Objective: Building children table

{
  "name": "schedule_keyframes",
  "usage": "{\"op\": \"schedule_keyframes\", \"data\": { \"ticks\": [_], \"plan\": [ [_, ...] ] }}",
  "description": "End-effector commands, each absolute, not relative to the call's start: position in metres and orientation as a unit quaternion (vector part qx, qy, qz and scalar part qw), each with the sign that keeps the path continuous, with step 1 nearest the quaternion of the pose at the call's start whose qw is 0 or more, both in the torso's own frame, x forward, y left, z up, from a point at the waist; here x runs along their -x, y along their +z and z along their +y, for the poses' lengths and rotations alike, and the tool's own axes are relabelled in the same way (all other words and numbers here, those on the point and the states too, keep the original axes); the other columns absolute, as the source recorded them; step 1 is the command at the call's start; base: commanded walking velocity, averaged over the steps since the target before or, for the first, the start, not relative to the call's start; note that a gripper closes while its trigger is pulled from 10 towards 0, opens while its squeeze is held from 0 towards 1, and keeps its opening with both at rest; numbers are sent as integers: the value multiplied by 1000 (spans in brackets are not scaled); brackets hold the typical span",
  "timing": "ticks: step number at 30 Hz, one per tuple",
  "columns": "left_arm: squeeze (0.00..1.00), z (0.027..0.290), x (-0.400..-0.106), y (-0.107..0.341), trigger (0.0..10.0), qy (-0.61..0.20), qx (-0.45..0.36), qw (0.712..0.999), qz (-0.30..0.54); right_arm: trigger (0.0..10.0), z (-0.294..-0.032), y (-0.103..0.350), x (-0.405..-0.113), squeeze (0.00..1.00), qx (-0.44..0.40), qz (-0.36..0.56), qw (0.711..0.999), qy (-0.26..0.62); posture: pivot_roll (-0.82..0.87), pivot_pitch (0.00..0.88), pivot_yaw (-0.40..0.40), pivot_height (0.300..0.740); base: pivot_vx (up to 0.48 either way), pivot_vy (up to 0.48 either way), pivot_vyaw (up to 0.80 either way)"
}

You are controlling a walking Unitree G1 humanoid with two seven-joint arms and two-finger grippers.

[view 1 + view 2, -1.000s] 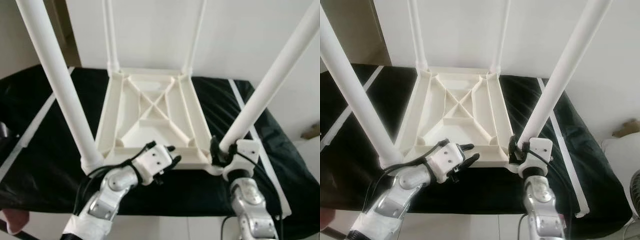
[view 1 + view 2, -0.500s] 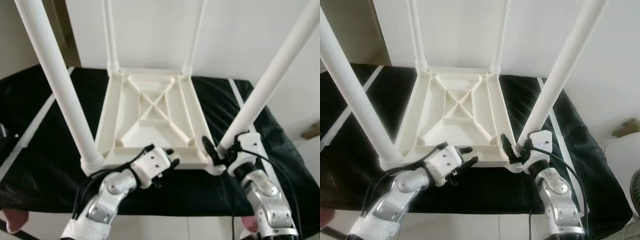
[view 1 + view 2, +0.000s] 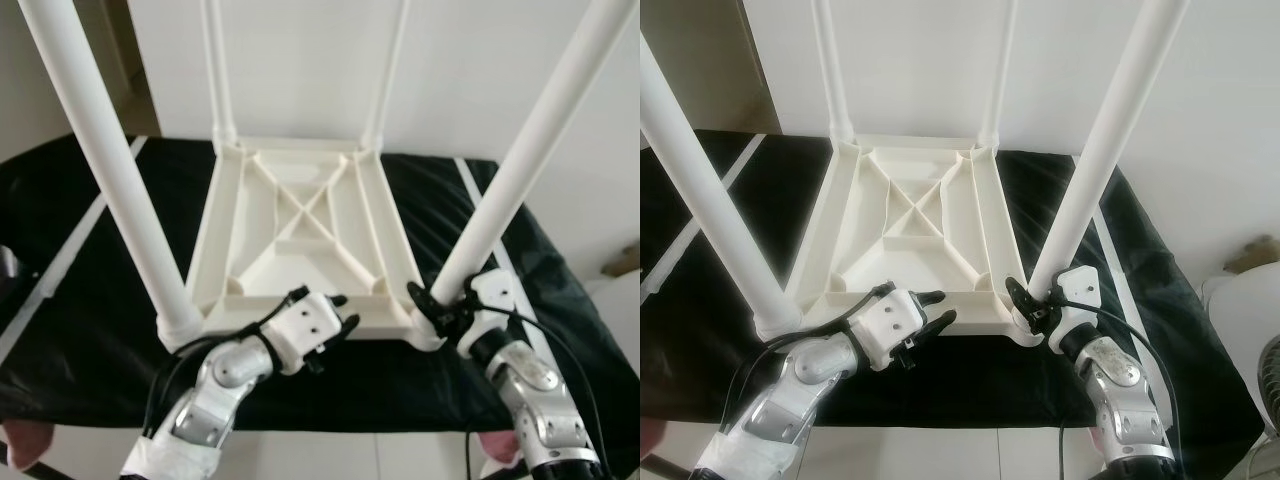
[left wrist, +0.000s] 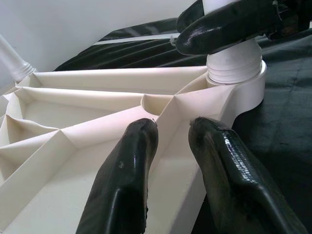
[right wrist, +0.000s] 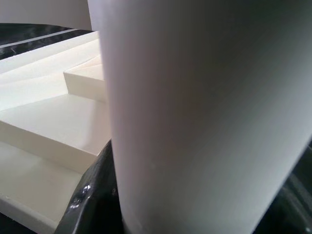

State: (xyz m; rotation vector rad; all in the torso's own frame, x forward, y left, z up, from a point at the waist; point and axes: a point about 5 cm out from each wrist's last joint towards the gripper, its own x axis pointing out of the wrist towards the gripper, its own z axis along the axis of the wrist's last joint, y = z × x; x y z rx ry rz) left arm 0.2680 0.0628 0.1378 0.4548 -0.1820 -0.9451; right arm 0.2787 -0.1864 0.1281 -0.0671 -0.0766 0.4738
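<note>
Four legs straight up from upturned table

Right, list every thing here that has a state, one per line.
Tabletop: upside down on the black cloth, ribbed underside up.
Near right leg: standing in its corner socket, base gripped.
Near left leg: standing in its socket.
Two far legs: standing in their sockets.
Right claw: shut around the near right leg's base.
Left claw: fingers apart, astride the tabletop's near rim.
</note>
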Motion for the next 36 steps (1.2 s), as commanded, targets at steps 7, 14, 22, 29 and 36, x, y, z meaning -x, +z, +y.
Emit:
{"op": "schedule_keyframes", "data": {
  "ticks": [7, 14, 22, 29, 36],
  "plan": [
    [0, 61, -271, 140, 10000, -443, -218, 865, -90, 10000, -184, 120, -274, 0, 19, -16, 982, 189, -92, 0, -35, 740, 0, 0, 0],
    [0, 60, -272, 140, 10000, -443, -216, 865, -91, 10000, -185, 115, -272, 0, 5, 1, 995, 96, -93, 0, -45, 740, 0, 0, 0],
    [0, 59, -272, 138, 10000, -438, -212, 869, -91, 10000, -175, 105, -263, 0, -31, 2, 996, -87, -80, 0, -61, 740, 0, 0, 0],
    [0, 61, -275, 140, 10000, -434, -214, 870, -93, 10000, -169, 107, -259, 0, -40, 4, 986, -159, -86, 0, -54, 740, 0, 0, 0],
    [0, 60, -277, 141, 10000, -437, -214, 869, -95, 10000, -166, 108, -258, 863, -44, -2, 986, -160, -91, 0, -49, 740, 0, 0, 0]
  ]
}}
